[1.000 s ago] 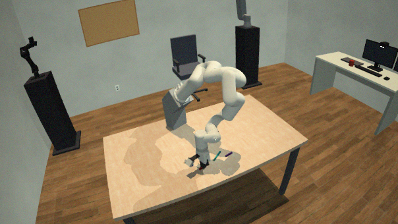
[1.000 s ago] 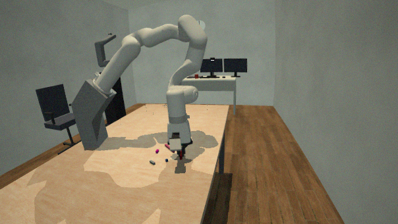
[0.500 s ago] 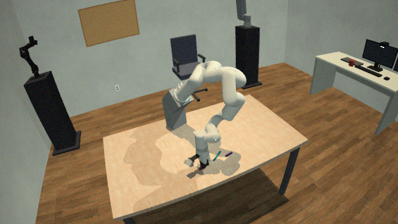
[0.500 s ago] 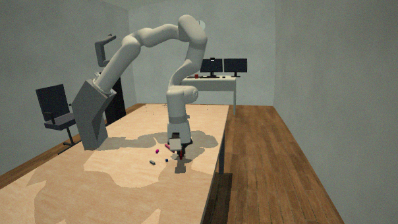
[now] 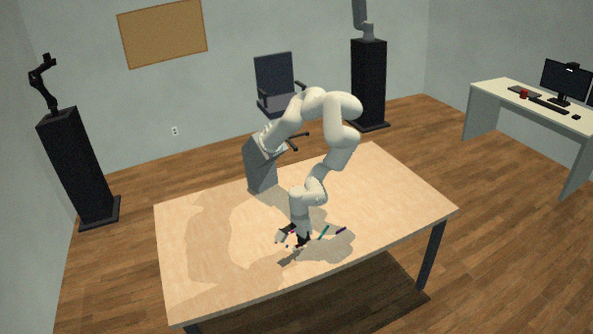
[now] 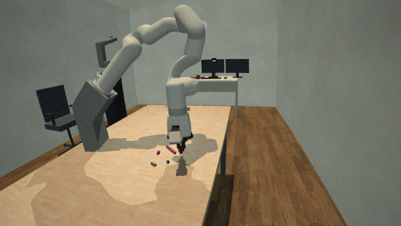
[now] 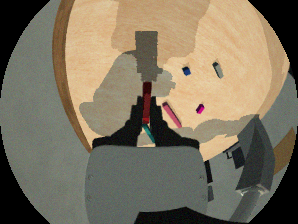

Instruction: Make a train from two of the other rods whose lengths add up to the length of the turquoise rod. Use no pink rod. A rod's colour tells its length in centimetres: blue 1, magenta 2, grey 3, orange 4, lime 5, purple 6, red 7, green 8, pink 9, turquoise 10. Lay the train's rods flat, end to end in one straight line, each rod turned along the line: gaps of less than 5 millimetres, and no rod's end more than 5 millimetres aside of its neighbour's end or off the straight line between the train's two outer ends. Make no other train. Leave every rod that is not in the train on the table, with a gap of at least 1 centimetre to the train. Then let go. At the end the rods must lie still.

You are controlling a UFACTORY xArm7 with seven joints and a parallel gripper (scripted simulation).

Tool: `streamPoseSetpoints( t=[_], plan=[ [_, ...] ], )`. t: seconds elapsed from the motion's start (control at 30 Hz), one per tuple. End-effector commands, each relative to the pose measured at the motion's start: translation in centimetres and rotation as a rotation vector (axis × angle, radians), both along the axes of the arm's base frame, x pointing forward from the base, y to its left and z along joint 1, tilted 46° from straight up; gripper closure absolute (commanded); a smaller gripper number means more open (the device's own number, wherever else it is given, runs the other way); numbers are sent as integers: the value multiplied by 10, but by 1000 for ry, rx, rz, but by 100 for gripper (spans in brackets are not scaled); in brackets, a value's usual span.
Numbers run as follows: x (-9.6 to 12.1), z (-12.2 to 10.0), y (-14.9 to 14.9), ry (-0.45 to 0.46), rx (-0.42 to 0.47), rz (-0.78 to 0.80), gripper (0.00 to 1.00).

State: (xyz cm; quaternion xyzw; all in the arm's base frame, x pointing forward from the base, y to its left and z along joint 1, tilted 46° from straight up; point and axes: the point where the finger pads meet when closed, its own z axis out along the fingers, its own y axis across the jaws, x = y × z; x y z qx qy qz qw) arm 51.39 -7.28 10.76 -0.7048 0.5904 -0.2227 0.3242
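You have 7 rods in plain single colours — a red rod (image 7: 147, 100) (image 6: 181, 148), dark in its shading; a turquoise rod (image 7: 149, 133) (image 5: 323, 232); a pink rod (image 7: 172, 115) (image 6: 170, 149); a magenta rod (image 7: 200, 108) (image 6: 158, 152); a blue rod (image 7: 186, 71) (image 6: 168, 161); a grey rod (image 7: 218, 70) (image 6: 153, 163); a purple rod (image 5: 341, 230); your tabletop (image 5: 206, 295) (image 6: 133, 216) (image 7: 95, 55) is pale tan — faintly wood-grained.

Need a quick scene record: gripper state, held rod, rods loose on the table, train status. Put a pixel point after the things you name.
gripper: jaws (image 5: 297, 243) (image 6: 181, 151) shut on red rod
held: red rod (image 7: 146, 102) (image 6: 181, 149)
loose: turquoise rod (image 5: 323, 232), purple rod (image 5: 341, 230), pink rod (image 6: 170, 149) (image 7: 172, 115), magenta rod (image 6: 158, 152) (image 7: 200, 108), grey rod (image 6: 153, 163) (image 7: 218, 70), blue rod (image 6: 168, 161) (image 7: 186, 71)
train: none laid
likely pair: red + grey
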Motion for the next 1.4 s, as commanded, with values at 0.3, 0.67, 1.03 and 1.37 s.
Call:
streamPoseSetpoints(
  t=[0.3, 0.67, 1.03, 1.37],
  plan=[
    [-42, 44, -11, 2, -5, -4, 96],
    [-42, 44, -12, 0, -13, 4, 96],
    [-53, 20, -47, -51, -221, 218, 96],
    [-70, -4, -84, -116, -448, 443, 96]
  ],
)
